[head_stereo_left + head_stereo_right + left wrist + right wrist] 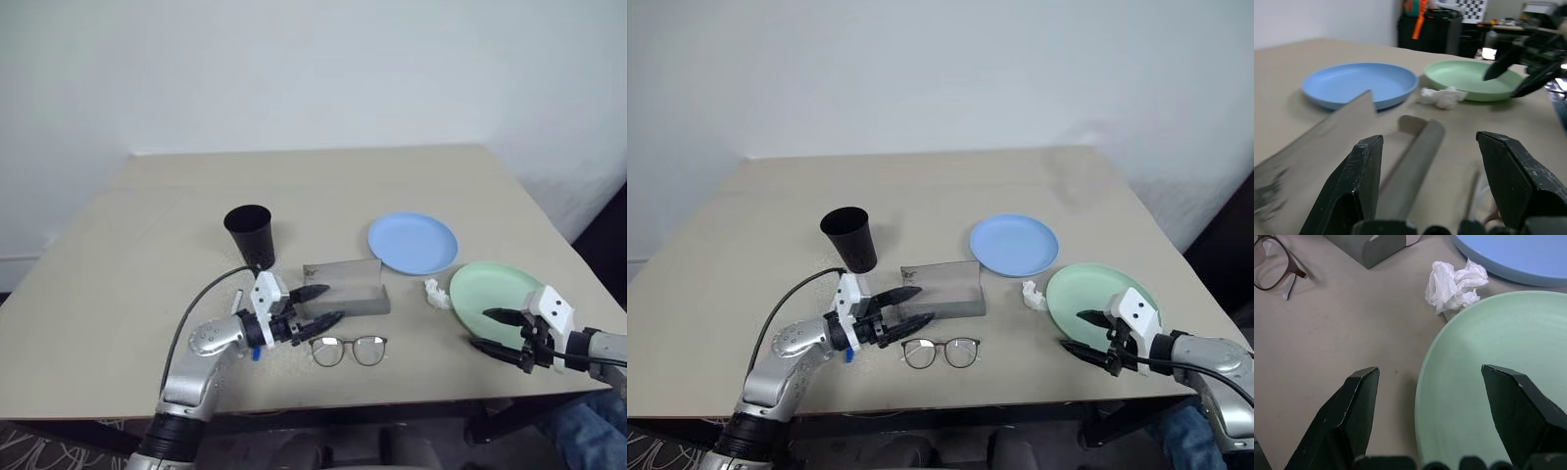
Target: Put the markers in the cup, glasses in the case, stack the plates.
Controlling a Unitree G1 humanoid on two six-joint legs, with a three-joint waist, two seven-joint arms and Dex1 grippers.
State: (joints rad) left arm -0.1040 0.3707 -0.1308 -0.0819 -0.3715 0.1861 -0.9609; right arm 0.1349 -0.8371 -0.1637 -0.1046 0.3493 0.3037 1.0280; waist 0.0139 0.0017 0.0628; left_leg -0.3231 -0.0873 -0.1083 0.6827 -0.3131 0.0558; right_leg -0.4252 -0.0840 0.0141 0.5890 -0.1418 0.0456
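Observation:
My left gripper (331,304) is open and level, pointing at the near side of the grey case (345,286), whose lid stands up. The glasses (349,350) lie on the table just in front of the case. The black cup (250,235) stands upright behind my left hand. A small blue tip (255,354) peeks from under my left wrist, perhaps a marker's cap; a white marker body shows just behind the wrist. My right gripper (1428,368) is open across the near rim of the mint green plate (1484,382). The light blue plate (413,243) lies behind it.
A crumpled white paper wad (434,293) sits between the two plates, touching the green one's rim. The tan table (147,245) has free room at its left and back. Its front edge runs close under both hands.

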